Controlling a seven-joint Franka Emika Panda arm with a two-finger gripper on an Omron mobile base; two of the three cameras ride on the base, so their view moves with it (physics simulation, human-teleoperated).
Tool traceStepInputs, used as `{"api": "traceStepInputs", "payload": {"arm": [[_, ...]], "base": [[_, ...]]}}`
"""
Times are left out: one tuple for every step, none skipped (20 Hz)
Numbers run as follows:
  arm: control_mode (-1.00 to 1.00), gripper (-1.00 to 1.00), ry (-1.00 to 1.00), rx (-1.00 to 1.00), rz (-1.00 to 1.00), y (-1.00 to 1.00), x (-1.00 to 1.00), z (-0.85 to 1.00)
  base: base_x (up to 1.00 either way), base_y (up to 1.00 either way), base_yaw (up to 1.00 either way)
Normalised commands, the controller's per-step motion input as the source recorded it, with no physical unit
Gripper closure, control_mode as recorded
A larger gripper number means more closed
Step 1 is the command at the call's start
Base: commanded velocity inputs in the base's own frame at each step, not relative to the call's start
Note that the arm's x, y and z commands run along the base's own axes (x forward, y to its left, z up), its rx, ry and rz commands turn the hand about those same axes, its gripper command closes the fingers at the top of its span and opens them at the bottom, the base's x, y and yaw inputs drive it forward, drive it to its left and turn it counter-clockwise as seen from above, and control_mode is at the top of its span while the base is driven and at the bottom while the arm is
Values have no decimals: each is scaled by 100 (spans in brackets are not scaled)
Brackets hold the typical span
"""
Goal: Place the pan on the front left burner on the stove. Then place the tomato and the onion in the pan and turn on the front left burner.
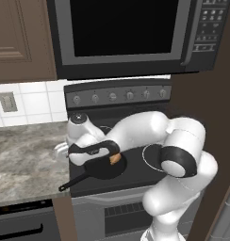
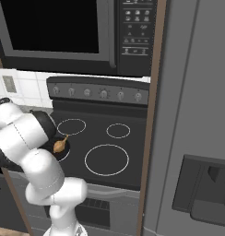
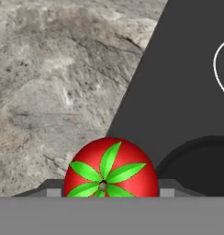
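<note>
A red tomato [image 3: 110, 167] with a green stem star sits between my gripper's [image 3: 108, 192] two finger tips, and the gripper is shut on it. In the hand view it hangs over the line where the stone counter [image 3: 54, 69] meets the stove [image 3: 178, 82], with the pan's rim [image 3: 196, 153] just to its right. The black pan [image 1: 102, 170] rests on the stove's front left, over the front left burner, its handle [image 1: 69, 185] pointing at the counter. The tan onion [image 1: 115, 159] lies inside the pan [image 2: 64, 154], also seen as the onion [image 2: 61, 145] beside my arm.
Knobs [image 1: 112, 96] line the stove's back panel. A microwave [image 1: 121, 28] hangs above. The biggest ring [image 2: 106, 160] lies right of the pan, with two smaller rings behind it. A tall grey fridge [image 2: 192, 115] walls off the right side.
</note>
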Motion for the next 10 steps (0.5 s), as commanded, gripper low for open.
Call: {"api": "traceStepInputs", "payload": {"arm": [[-100, 100, 14, 0, -13, -56, -13, 10], [-100, 100, 13, 0, -13, -59, -12, 8], [-100, 100, 11, 0, -13, -56, -14, 6], [-100, 100, 11, 0, -13, -60, -16, 0], [-100, 100, 9, -1, -13, -58, -18, 0], [-100, 100, 9, -1, -13, -60, -22, 0], [-100, 100, 10, -1, -13, -58, -16, 0], [-100, 100, 9, -2, -13, -53, -14, 0], [-100, 100, 5, -4, -11, -44, -11, 0], [-100, 100, 1, -6, -9, -40, -10, 0]], "base": [[0, 0, 0], [0, 0, 0], [0, 0, 0], [0, 0, 0], [0, 0, 0], [0, 0, 0], [0, 0, 0], [0, 0, 0], [0, 0, 0], [0, 0, 0]]}}
